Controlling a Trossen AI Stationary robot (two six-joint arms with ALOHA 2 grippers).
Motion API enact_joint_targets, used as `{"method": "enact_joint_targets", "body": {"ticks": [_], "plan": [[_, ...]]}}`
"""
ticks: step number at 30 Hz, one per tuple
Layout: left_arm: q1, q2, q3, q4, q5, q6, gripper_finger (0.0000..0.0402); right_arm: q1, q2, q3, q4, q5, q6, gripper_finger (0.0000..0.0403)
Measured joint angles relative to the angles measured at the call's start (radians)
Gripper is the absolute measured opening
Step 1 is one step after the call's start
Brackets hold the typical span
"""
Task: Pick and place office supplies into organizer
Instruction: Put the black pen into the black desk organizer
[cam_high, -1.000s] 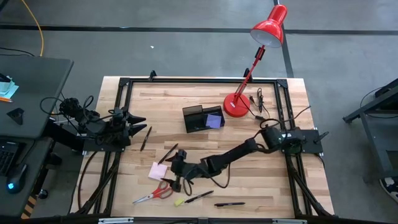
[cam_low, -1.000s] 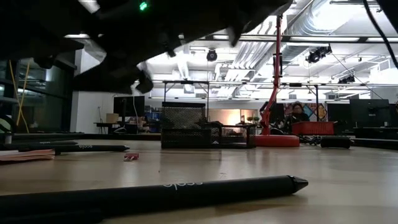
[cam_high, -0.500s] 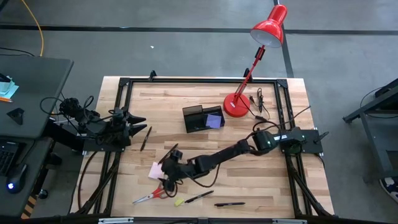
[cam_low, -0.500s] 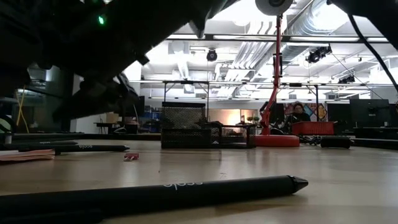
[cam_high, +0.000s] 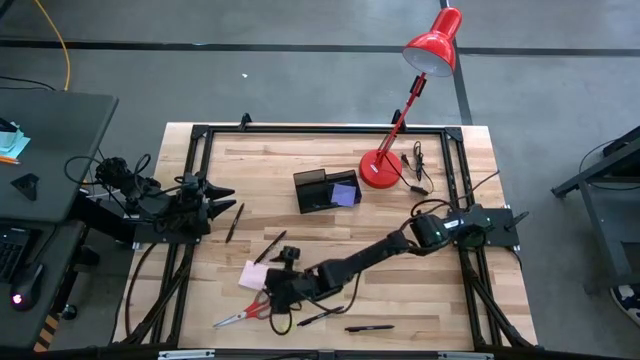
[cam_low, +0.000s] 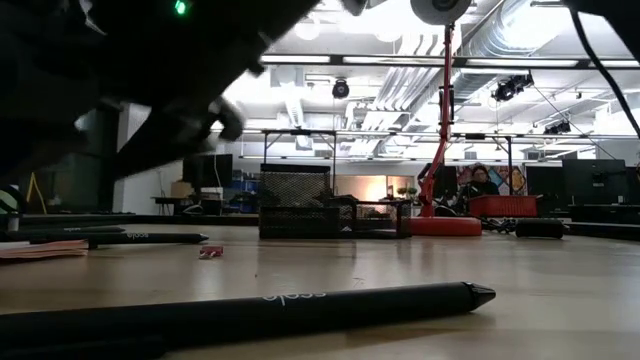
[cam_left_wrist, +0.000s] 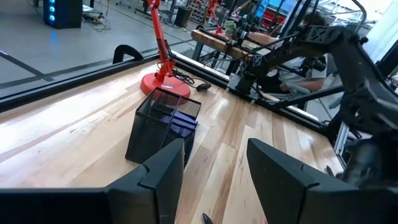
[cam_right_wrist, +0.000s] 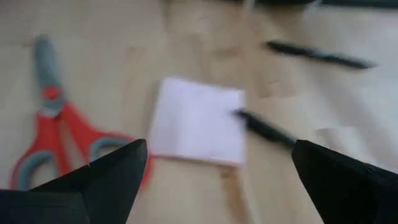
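Wooden table (cam_high: 430, 310) with a black frame along its edges; bare wood lies between the scattered supplies. Right gripper (cam_high: 272, 293), fingers wide apart and empty, hovers above the pink sticky-note pad (cam_right_wrist: 198, 121) near the front edge, with the red-handled scissors (cam_right_wrist: 55, 124) just beside the pad. Left gripper (cam_left_wrist: 214, 165), fingers partly apart and empty, waits at the left edge. The black mesh organizer (cam_high: 322, 188) stands beside the red lamp (cam_high: 400, 120), a purple pad inside. 2 pens bear small white lettering, unreadable.
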Motion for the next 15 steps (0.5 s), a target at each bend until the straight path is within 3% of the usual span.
{"method": "enact_joint_targets", "body": {"ticks": [2,4,11,15], "plan": [[0.0,0.0,0.0,0.0,0.0,0.0,0.0168,0.016,-0.029,0.0,-0.045,0.104,0.02,0.0389],[0.0,0.0,0.0,0.0,0.0,0.0,0.0168,0.039,-0.063,0.0,-0.081,0.127,0.037,0.0388],[0.0,0.0,0.0,0.0,0.0,0.0,0.0168,0.138,-0.122,0.0,0.07,-0.059,-0.119,0.0387],[0.0,0.0,0.0,0.001,0.0,0.0,0.0168,0.175,-0.159,0.0,0.011,-0.004,-0.153,0.0387]]}}
